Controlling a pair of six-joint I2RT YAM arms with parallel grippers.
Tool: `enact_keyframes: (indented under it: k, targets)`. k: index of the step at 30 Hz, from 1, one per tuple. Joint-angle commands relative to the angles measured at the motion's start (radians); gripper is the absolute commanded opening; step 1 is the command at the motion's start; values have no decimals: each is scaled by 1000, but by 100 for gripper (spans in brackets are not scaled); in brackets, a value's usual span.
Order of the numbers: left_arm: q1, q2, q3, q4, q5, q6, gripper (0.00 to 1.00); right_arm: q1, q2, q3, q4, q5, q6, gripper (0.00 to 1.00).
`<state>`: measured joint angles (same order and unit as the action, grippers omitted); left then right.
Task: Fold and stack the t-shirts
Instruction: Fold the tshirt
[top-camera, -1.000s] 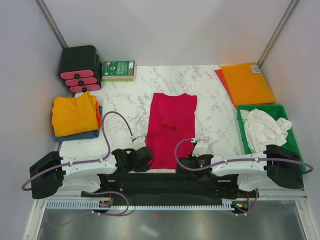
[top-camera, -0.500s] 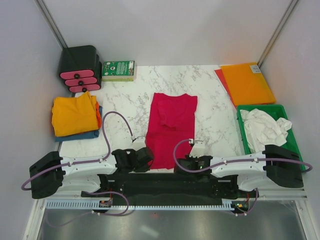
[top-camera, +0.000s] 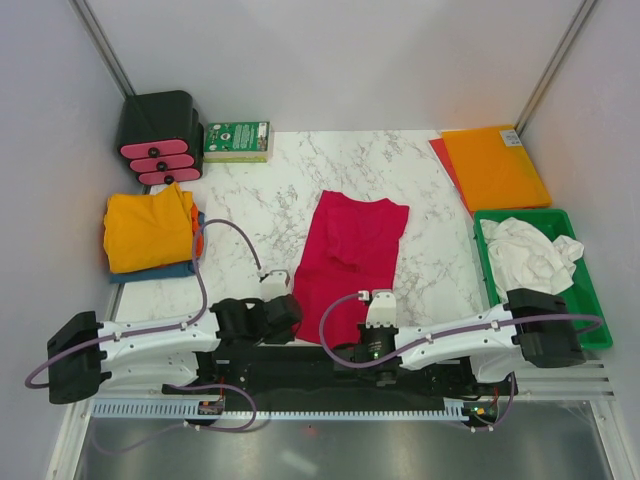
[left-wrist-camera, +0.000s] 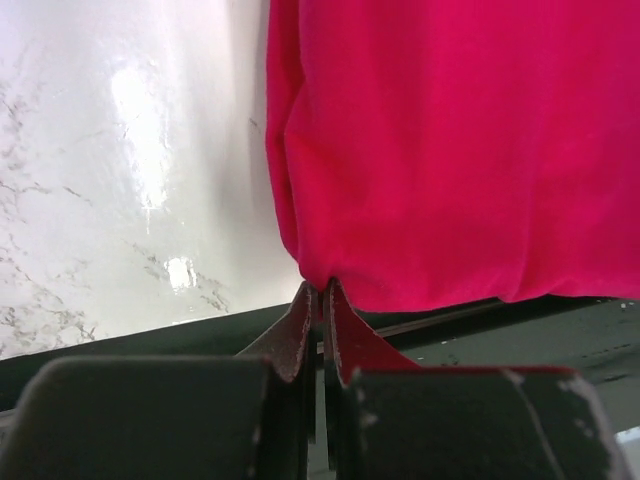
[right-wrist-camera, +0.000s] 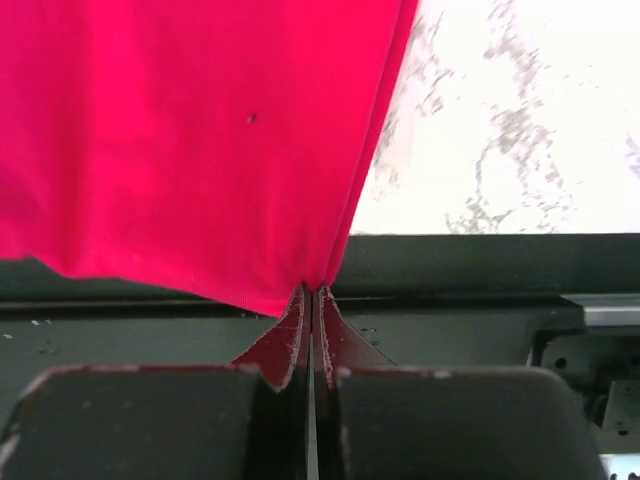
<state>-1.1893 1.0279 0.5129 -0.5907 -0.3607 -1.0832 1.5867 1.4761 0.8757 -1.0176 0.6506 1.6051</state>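
A crimson-red t-shirt (top-camera: 352, 255) lies folded lengthwise on the marble table, slanted, its near hem at the front edge. My left gripper (left-wrist-camera: 321, 288) is shut on the hem's near left corner of the red cloth (left-wrist-camera: 450, 150). My right gripper (right-wrist-camera: 312, 290) is shut on the near right corner of the same shirt (right-wrist-camera: 190, 140). In the top view the left gripper (top-camera: 281, 312) and right gripper (top-camera: 372, 318) sit at the shirt's near end. A folded golden-yellow t-shirt (top-camera: 148, 230) rests on a blue one (top-camera: 165, 271) at the left. A crumpled white t-shirt (top-camera: 528, 256) fills the green tray (top-camera: 589, 290).
A black drawer unit with pink drawers (top-camera: 158, 135) and a green box (top-camera: 237, 140) stand at the back left. A flat orange plastic sheet (top-camera: 494, 165) lies at the back right. The black frame rail (right-wrist-camera: 470, 262) runs just below the shirt's hem.
The right gripper has shut on the shirt's near right corner and moved left. The red shirt's near end has been pulled toward the front edge, so the shirt now lies slanted.
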Motion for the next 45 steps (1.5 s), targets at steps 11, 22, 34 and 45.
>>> enact_keyframes:
  k: [11,22,34,45]
  targets:
    - [-7,-22,236,-66,-130,120,2,-86,-118,126,-233,251,76,0]
    - [14,103,507,-63,-218,253,2,-269,-146,290,-228,371,-138,0]
    - [310,338,785,52,-87,519,2,-669,-132,322,115,299,-612,0]
    - [459,647,1015,94,28,588,2,-910,139,430,367,179,-870,0]
